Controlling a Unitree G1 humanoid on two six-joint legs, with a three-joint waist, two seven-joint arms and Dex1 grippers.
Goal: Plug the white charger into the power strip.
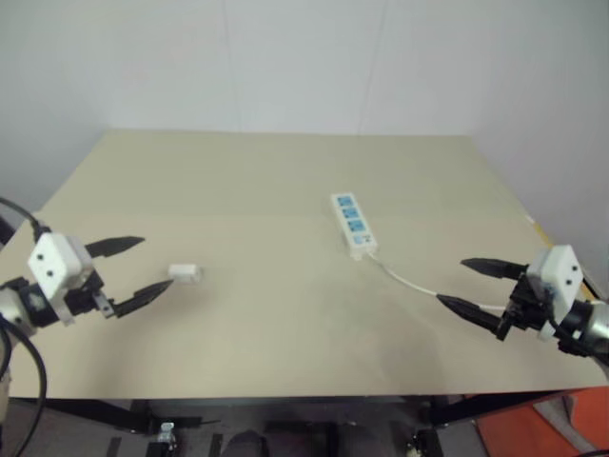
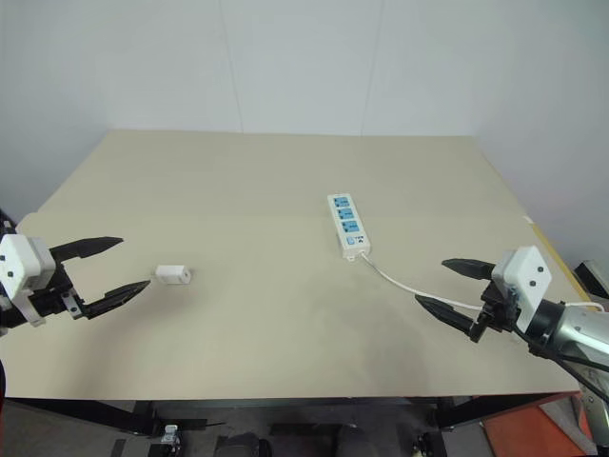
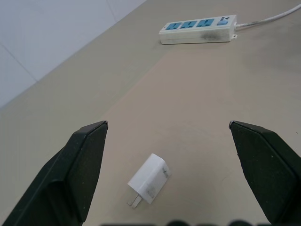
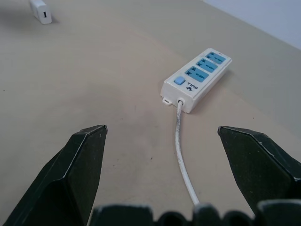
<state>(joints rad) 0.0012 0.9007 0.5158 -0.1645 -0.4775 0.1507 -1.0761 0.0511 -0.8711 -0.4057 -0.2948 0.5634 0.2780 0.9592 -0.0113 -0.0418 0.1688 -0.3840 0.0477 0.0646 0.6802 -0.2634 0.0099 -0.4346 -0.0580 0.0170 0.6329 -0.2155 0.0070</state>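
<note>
Beige tabletop against pale walls, both grippers spread wide and holding nothing.

The table [image 2: 285,171] is a broad, plain beige slab set into a corner of white-grey wall, with a dark frame under its near edge. The power strip [image 2: 347,225] lies ahead of the right gripper [image 2: 455,287], well apart from it, and its thin white cable [image 2: 400,281] runs back toward that gripper. The white charger [image 2: 173,275] lies on its side just beyond the fingertips of the left gripper [image 2: 118,264], prongs pointing back at it.
</note>
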